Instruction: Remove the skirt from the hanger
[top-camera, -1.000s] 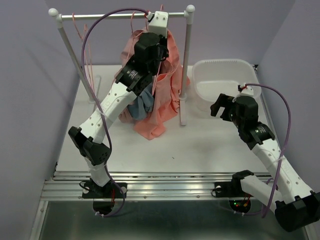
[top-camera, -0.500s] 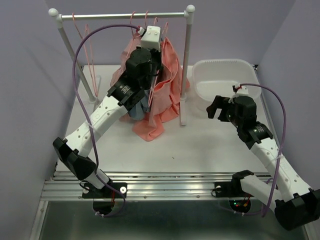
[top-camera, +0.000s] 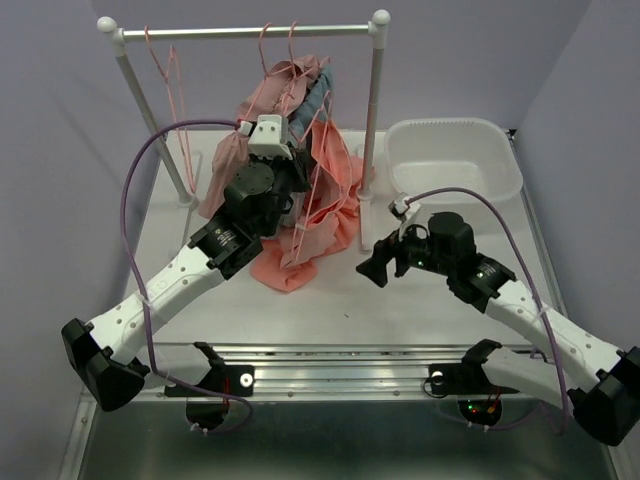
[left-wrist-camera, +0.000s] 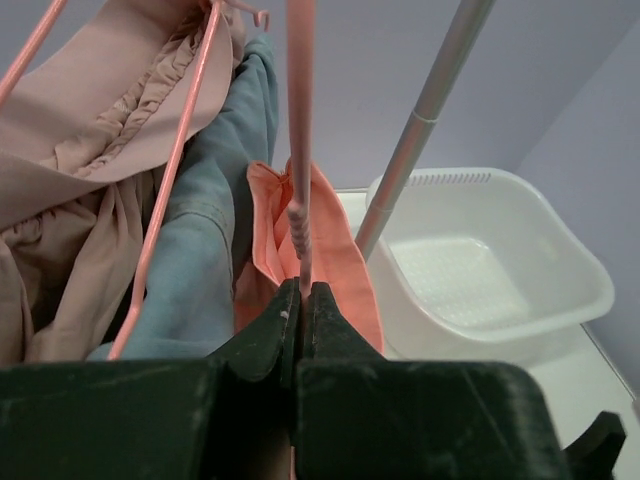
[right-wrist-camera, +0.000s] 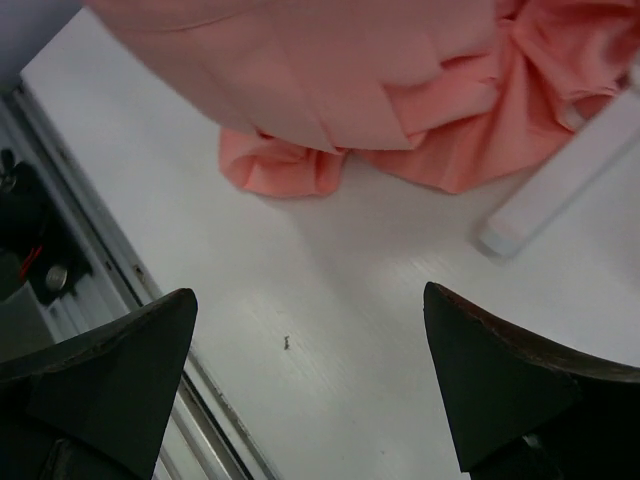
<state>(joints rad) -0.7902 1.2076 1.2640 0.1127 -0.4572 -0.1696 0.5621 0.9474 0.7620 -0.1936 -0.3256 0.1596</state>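
The skirt (top-camera: 325, 195) is salmon cloth draped from a pink hanger (left-wrist-camera: 300, 150), with its hem bunched on the table (top-camera: 283, 272). My left gripper (left-wrist-camera: 303, 291) is shut on the hanger's thin bar, just above the skirt (left-wrist-camera: 340, 265). From above, the left gripper (top-camera: 297, 172) sits low in front of the clothes, well under the rail (top-camera: 230, 31). Whether the hanger's hook is on the rail is hidden. My right gripper (top-camera: 378, 262) hovers open over the table right of the hem. Its view shows the skirt (right-wrist-camera: 350, 80) above and bare table between the open right gripper (right-wrist-camera: 310, 300).
A dusty pink garment (left-wrist-camera: 90, 130) and a blue-grey one (left-wrist-camera: 215, 230) hang on other pink hangers beside the skirt. The rack's right post (top-camera: 372, 110) and white foot (right-wrist-camera: 560, 190) stand near my right gripper. A white basket (top-camera: 455, 130) sits at the back right.
My left arm has come down and toward the near left from the rail, dragging the hanger and clothes with it. The right arm has swung left, toward the skirt's hem.
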